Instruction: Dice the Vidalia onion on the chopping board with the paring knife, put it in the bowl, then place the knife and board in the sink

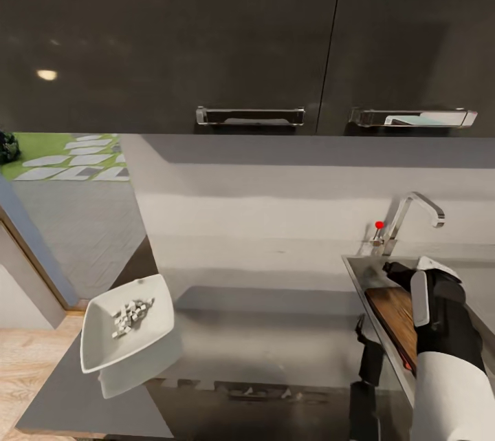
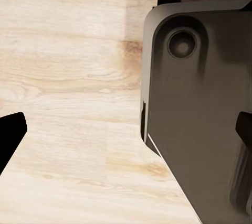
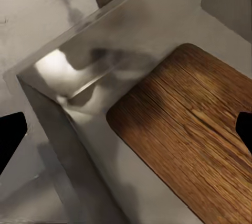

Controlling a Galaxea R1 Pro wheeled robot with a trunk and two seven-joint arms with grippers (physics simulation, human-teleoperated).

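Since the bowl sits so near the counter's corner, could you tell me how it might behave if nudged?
The bowl looks rigid, with a glossy finish, so it would probably slide on the shiny counter rather than grip. Its flared sides seem tilted already, so a push could tip it. The onion bits lie loose and might spill.

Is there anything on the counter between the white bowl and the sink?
No. In the head view, between the bowl with the onion bits and the sink, there is just shiny grey countertop.
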